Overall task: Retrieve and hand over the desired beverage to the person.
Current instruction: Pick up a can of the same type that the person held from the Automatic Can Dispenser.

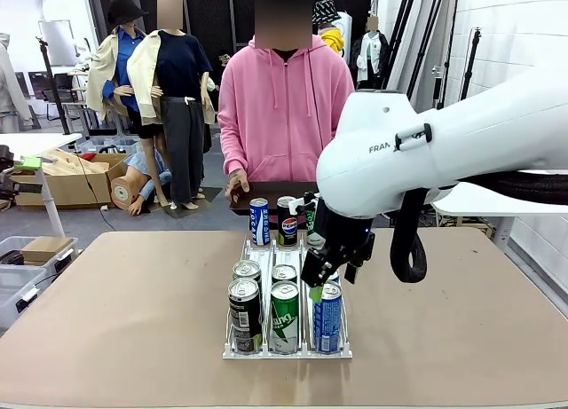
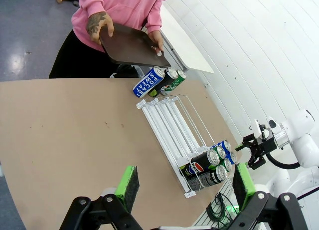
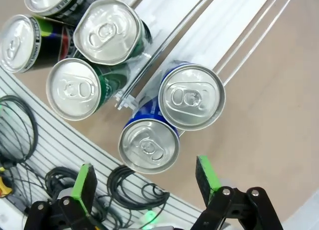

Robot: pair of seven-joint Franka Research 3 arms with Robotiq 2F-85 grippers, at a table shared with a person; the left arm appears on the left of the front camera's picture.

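A white wire rack (image 1: 288,353) on the tan table holds several drink cans. At its near end stand black cans (image 1: 245,304), green cans (image 1: 285,317) and blue cans (image 1: 327,318). At the far end are a blue Pocari Sweat can (image 1: 259,222), a Pepsi can (image 1: 288,223) and a green can (image 1: 309,216). My right gripper (image 1: 330,274) hangs open just above the blue cans; from its wrist their tops (image 3: 148,146) (image 3: 192,96) lie just ahead of its gripper (image 3: 145,179). My left gripper (image 2: 185,186) is open, high above the table. The person (image 1: 282,107) holds a dark tray (image 2: 132,46).
The rack's middle lanes (image 2: 169,127) are bare between the two groups of cans. Bare tabletop (image 1: 115,311) spreads left and right of the rack. Cables (image 3: 20,135) lie beyond the table's near edge. My right arm (image 1: 444,152) reaches over the table's right half.
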